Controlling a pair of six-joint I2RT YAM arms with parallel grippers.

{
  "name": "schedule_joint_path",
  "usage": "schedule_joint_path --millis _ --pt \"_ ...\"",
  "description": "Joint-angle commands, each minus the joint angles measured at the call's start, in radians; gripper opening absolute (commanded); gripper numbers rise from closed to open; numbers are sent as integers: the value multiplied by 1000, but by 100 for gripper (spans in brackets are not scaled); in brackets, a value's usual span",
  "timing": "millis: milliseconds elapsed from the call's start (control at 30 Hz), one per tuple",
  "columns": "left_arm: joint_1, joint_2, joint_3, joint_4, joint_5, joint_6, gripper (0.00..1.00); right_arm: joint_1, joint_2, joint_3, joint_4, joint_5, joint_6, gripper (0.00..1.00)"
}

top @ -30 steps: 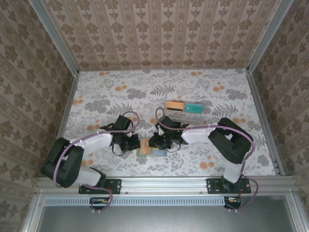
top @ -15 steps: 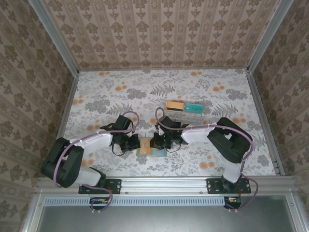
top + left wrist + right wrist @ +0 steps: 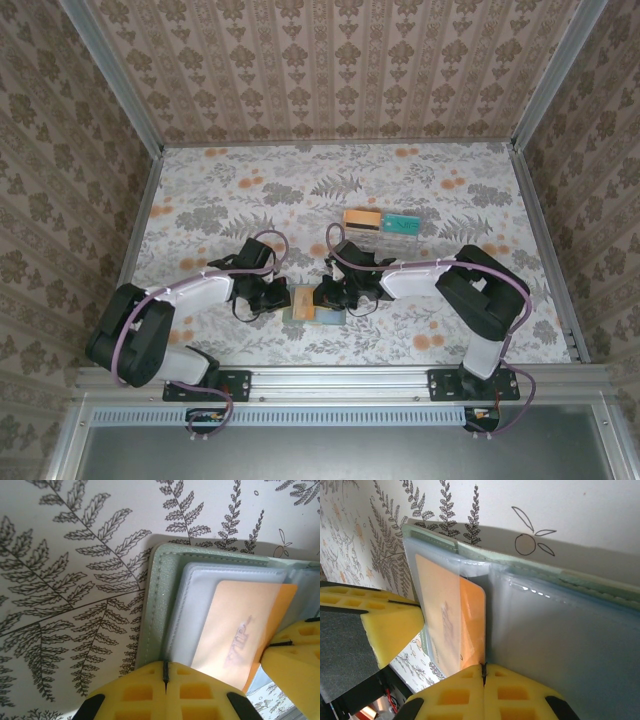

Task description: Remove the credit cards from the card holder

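Your right pincer (image 3: 483, 672) looks pinched on the tan-orange card (image 3: 470, 625), partway out of the card holder (image 3: 560, 645), while your left pincer (image 3: 165, 672), pressed together, pins the holder's edge. A teal card (image 3: 402, 225) and second orange card (image 3: 362, 218) sit farther back on the worktop (image 3: 250, 190), so this is probably the last one.

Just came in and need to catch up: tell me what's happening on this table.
Two robot arms are working on an open card holder lying on the table near their bases. The left gripper is shut on one edge of it, apparently steadying it. The right gripper looks closed on the exposed edge of an orange card, which sits partly out of its clear pocket, not free yet. Further back, a clear tray holds something orange and something teal.
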Motion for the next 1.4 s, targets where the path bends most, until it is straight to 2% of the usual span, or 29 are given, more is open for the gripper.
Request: schedule_joint_path --millis 0,267,433,1033,1367 --pt "-4 33 -5 -49 -34 3 0 0 18 4 22 -13 4 20" --pt "-5 33 -5 -44 -29 2 0 1 51 11 47 -21 16 20" --pt "-5 33 -5 -49 -31 3 0 0 42 4 39 -11 15 0" --pt "-1 32 6 -67 -39 10 0 -55 -150 -91 -86 1 -56 0" --pt "5 10 58 -100 -31 19 0 -111 -312 -46 -340 7 -185 0"
